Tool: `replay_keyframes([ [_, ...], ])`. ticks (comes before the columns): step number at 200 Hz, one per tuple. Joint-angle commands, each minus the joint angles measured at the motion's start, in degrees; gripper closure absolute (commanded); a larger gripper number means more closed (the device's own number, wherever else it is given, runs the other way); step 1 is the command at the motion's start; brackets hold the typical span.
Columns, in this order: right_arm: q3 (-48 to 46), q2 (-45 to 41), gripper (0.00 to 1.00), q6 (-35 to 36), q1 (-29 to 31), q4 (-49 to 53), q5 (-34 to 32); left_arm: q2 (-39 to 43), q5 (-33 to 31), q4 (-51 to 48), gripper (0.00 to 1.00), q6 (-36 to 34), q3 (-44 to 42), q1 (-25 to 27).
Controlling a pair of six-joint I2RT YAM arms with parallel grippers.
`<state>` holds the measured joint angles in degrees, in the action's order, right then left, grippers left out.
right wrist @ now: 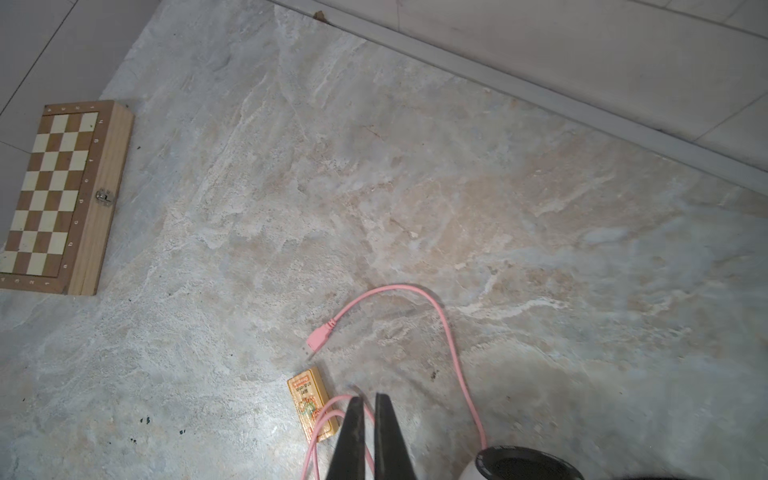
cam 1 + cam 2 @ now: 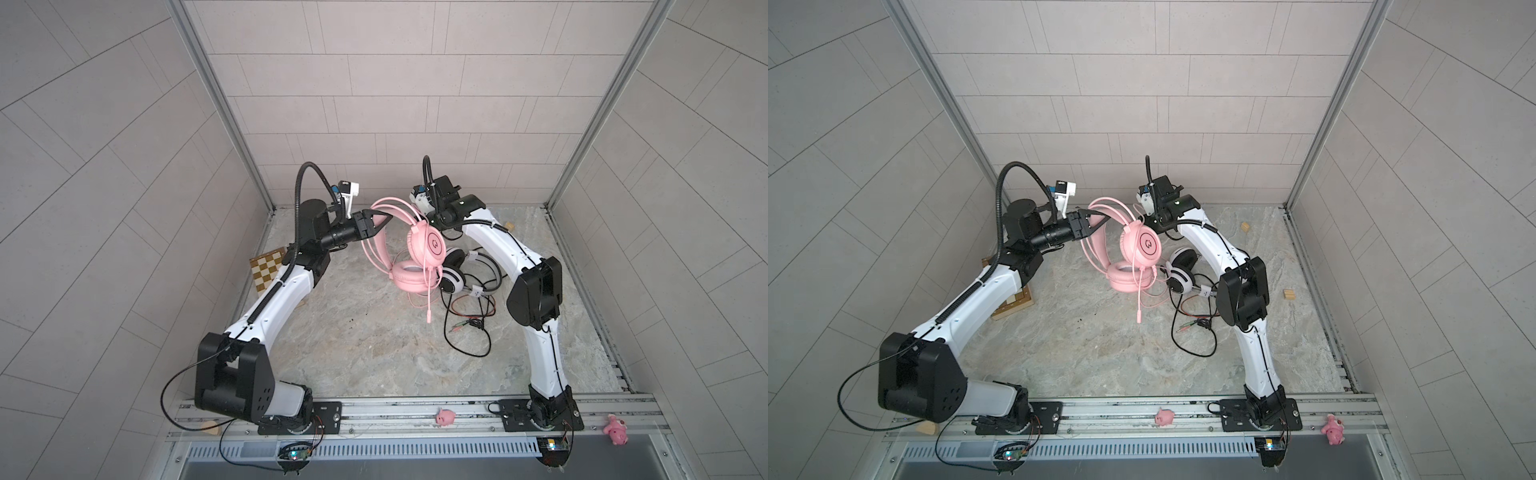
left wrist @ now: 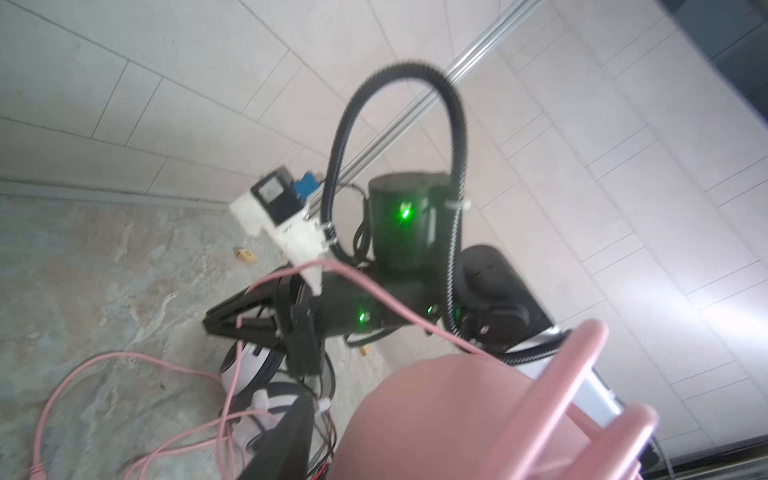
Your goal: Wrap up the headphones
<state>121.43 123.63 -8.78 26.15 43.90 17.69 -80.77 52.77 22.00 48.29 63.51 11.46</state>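
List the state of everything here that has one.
pink headset: held up by its band.
pink cable: unwrapped, trailing over table.
white headset: lying on table, unwrapped.
chess box: closed, latched.
left tool: shut on pink headset.
right tool: shut on pink cable.

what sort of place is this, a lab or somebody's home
Most likely a robot test cell, not a home: two robot arms bolted to a metal rail, panel walls boxing in one stone-look tabletop, and props such as pink headphones and a chess box.
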Motion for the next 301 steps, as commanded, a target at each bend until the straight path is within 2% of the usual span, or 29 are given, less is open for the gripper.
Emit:
replay_keyframes([
  [1, -6.1, -3.6, 1.0, -2.8, 1.2, -5.5, 3.3, 0.9, -2.0, 21.5, 1.0, 16.0, -0.6, -0.7],
  [39, -22.9, -10.5, 1.0, -9.1, 1.6, -27.1, 8.4, -2.4, -7.8, 26.8, 1.0, 26.7, 7.1, -0.8],
  [52, -26.1, -11.4, 0.95, -11.3, 1.6, -33.2, 10.6, -3.6, -9.6, 29.3, 1.0, 30.4, 10.0, -0.7],
  [73, -28.9, -11.4, 0.93, -14.3, 1.6, -39.6, 11.9, -4.0, -12.5, 30.0, 1.0, 33.2, 12.2, -0.7],
  [125, -28.7, -10.0, 0.94, -16.4, 1.9, -41.4, 13.4, -1.0, -16.2, 27.0, 1.0, 32.0, 10.6, -0.5],
  [183, -37.1, -14.1, 0.93, -15.3, 7.2, -43.6, 8.5, 2.4, -30.3, 22.8, 1.0, 31.5, 8.6, -0.4],
  [201, -40.1, -14.4, 0.89, -17.6, 8.2, -48.3, 9.6, 3.9, -34.6, 19.7, 1.0, 30.4, 7.2, -0.3],
  [235, -41.1, -12.3, 0.71, -21.8, 9.4, -55.3, 11.6, 6.6, -40.5, 16.5, 1.0, 30.8, 3.0, -0.3],
  [266, -39.0, -8.1, 0.66, -24.4, 9.7, -58.1, 12.3, 7.5, -40.5, 14.6, 1.0, 30.7, 2.8, -0.2],
  [301, -44.1, -7.3, 0.65, -28.3, 10.5, -65.0, 12.7, 7.8, -43.8, 11.4, 1.0, 31.0, 4.3, -0.4],
])
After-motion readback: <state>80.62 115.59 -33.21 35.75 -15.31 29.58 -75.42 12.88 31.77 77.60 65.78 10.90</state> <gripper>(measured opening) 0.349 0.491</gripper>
